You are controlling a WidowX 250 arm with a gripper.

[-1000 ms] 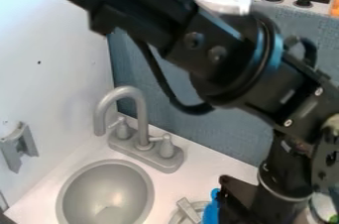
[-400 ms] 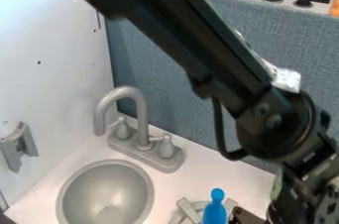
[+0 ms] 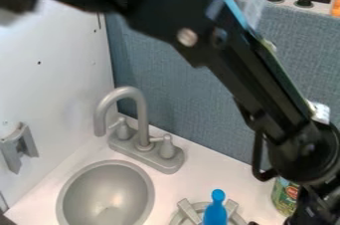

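Observation:
The arm slants from the top left down to the right edge, with the gripper [image 3: 306, 215] at the bottom right corner, cut off by the frame's lower edge. Left of it stands a blue object [image 3: 215, 212] with a rounded knob on top, apart from the arm. Around and behind that lies a round grey piece with raised bars [image 3: 189, 212]. A can with a green and red label [image 3: 285, 196] is right beside the gripper, partly hidden by the arm. Whether the gripper touches the can is hidden.
A grey sink basin [image 3: 106, 194] sits at the lower left, with a tall grey faucet [image 3: 141, 119] behind it. A white wall with a grey bracket [image 3: 19, 148] is at left, and a blue-grey panel [image 3: 179, 104] runs behind the counter.
The arm has swung to the right and lower, carrying the gripper toward the bottom right corner. The blue object, partly hidden at first, shows more fully, and the can has come into sight.

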